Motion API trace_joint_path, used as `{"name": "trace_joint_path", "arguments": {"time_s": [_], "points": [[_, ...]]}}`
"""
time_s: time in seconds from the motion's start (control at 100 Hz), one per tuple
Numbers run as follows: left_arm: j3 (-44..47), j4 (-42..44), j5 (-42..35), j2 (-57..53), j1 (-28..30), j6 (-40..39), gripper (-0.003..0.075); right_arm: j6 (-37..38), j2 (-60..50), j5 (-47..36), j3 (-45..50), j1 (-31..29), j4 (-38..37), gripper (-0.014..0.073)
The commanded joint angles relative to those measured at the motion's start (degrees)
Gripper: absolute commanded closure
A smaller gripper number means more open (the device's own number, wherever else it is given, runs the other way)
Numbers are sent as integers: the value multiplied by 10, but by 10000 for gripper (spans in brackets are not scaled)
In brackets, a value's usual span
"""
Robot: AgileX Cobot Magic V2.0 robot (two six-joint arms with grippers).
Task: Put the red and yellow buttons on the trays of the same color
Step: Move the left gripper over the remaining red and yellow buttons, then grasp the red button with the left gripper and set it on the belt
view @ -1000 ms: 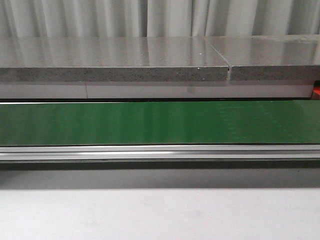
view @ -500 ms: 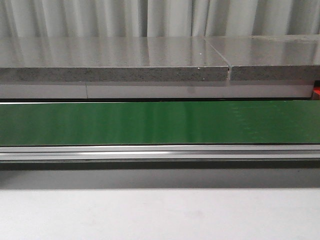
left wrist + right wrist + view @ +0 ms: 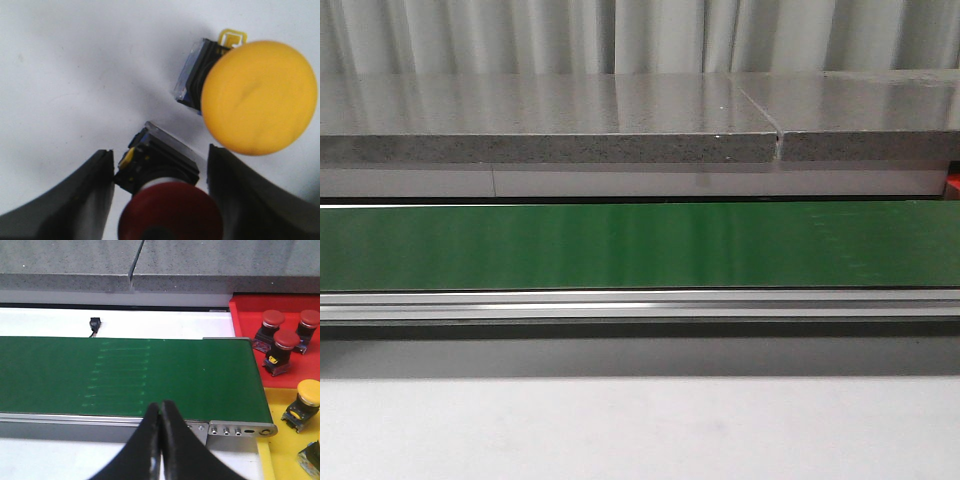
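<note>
In the left wrist view a red button on a black base lies on the white table, between the fingers of my left gripper. The jaws are open; one finger touches the base and a small gap shows at the other. A yellow button stands upright just beyond, apart from the fingers. My right gripper is shut and empty over the near rail of the belt. The red tray holds three red buttons. The yellow tray holds a yellow button and part of another base.
A green conveyor belt with an aluminium rail crosses the front view, a grey stone slab behind it and white table in front. No gripper or button shows in the front view. The belt's end adjoins the trays.
</note>
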Motion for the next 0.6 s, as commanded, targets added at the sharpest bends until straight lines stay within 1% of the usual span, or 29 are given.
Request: {"name": "trace_joint_path", "arguments": {"time_s": [0.0, 0.09, 0.14, 0.39, 0.59], "points": [[-18, -8, -15, -31, 1, -2, 437, -3, 5, -41, -15, 1, -3, 660], [-18, -8, -22, -31, 1, -2, 504, -3, 5, -41, -15, 1, -3, 660], [-18, -8, -22, -33, 1, -1, 526, -3, 5, -41, -15, 1, -3, 660], [-16, -4, -11, -73, -6, 17, 533, -3, 5, -41, -15, 1, -3, 660], [-13, -4, 25, -129, -40, 28, 533, -3, 5, -41, -15, 1, -3, 660]]}}
